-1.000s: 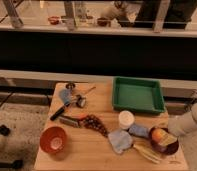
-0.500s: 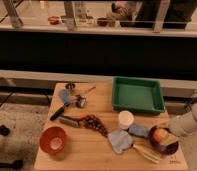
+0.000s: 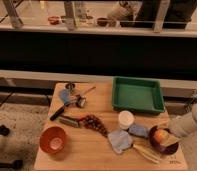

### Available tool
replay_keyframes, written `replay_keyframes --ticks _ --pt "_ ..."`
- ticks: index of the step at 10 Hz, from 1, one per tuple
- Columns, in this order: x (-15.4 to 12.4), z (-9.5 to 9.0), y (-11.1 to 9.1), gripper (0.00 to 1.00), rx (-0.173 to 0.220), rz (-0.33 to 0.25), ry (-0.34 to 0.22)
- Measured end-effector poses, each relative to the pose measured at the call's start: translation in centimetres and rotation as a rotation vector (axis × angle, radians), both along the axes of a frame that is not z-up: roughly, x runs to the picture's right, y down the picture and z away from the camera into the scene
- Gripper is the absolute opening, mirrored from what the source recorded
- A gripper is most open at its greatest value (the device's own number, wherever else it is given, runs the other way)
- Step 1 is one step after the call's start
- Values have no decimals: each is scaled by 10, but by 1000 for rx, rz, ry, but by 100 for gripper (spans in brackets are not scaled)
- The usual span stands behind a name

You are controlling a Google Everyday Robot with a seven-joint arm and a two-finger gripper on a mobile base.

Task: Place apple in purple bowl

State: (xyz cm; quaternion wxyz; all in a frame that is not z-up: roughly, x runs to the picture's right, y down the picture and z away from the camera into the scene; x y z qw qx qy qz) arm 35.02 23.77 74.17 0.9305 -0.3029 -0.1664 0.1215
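Note:
The apple (image 3: pixel 160 135), yellow-orange with a red blush, sits inside the dark purple bowl (image 3: pixel 168 150) at the table's front right corner. My gripper (image 3: pixel 166 140) reaches in from the right on a white arm (image 3: pixel 189 124). It is down at the bowl and shut beside the apple, with a tan finger (image 3: pixel 169 142) lying against the fruit's right side. The far side of the bowl is partly hidden by the gripper.
A green tray (image 3: pixel 115 95) stands at the back right of the wooden table (image 3: pixel 92 156). A white cup (image 3: pixel 125 119), blue cloths (image 3: pixel 121 140), dark grapes (image 3: pixel 95 123), an orange bowl (image 3: pixel 54 140) and utensils (image 3: pixel 72 97) lie to the left. A pale object (image 3: pixel 144 152) lies beside the purple bowl.
The apple and gripper have shifted very slightly to the right over the purple bowl. Nothing else has moved.

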Motion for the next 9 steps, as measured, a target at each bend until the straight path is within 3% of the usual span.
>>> replay_keyframes --ticks 7,9 --pt "-2 7 6 1 -19 -4 8" --pt "-2 8 7 13 -24 1 12"
